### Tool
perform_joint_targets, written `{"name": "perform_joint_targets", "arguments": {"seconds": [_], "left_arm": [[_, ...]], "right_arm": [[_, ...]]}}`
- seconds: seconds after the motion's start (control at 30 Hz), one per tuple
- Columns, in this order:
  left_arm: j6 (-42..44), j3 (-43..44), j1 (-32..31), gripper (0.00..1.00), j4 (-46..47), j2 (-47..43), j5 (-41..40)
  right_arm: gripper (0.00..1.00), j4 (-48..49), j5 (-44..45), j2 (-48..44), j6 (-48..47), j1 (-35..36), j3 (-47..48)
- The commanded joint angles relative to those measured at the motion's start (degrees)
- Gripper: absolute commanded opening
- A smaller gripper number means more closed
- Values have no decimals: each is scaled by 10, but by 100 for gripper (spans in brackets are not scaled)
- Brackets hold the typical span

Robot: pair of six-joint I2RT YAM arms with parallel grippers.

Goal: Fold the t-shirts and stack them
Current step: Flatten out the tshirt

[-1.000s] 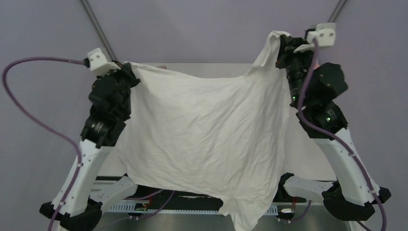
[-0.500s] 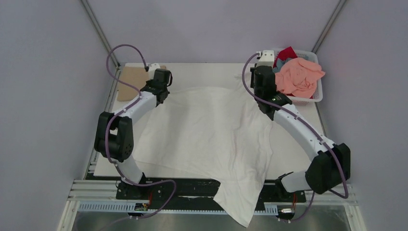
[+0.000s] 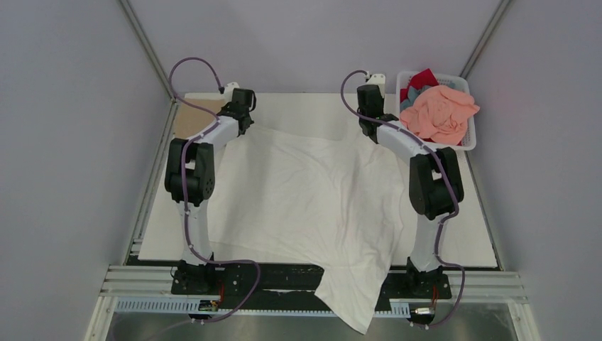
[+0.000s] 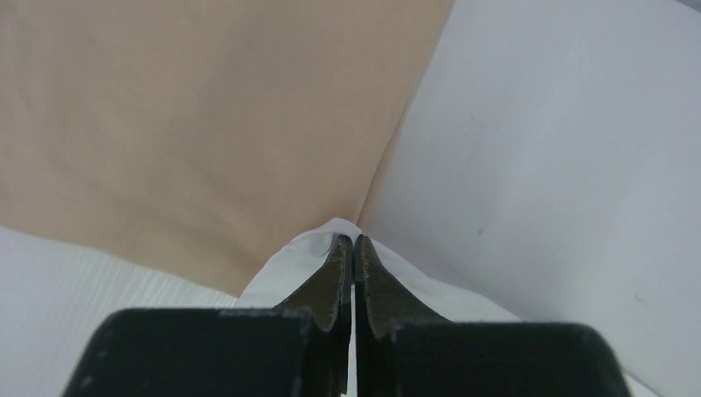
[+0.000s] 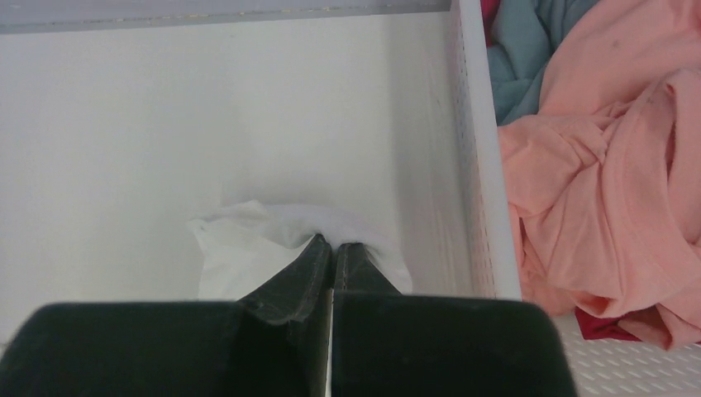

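Note:
A white t-shirt (image 3: 312,206) lies spread on the table, its near part hanging over the front edge. My left gripper (image 3: 241,121) is shut on its far left corner (image 4: 326,240), low at the table and next to a tan t-shirt (image 3: 192,117) (image 4: 190,124). My right gripper (image 3: 368,128) is shut on the far right corner (image 5: 273,227), low beside the basket. A salmon pink t-shirt (image 3: 440,114) (image 5: 612,165) lies on top in the basket, with red (image 3: 424,77) and grey-blue (image 5: 525,50) ones under it.
The white lattice basket (image 3: 468,142) (image 5: 475,165) stands at the far right corner of the table (image 3: 305,106), close to my right gripper. Grey walls and slanted frame poles enclose the table. Both arms stretch far forward over the table sides.
Both arms have come down from holding the white shirt up high and have reached to the far side, laying the shirt flat on the table. Both grippers stay shut on its corners.

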Motion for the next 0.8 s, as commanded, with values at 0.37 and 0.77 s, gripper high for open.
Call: {"name": "perform_joint_targets", "arguments": {"seconds": [0.37, 0.77], "left_arm": [[3, 183, 8, 91, -81, 82, -2], [-12, 26, -10, 100, -83, -143, 132]], "right_arm": [[77, 25, 57, 225, -70, -29, 286], [100, -89, -104, -54, 89, 17, 19]]}}
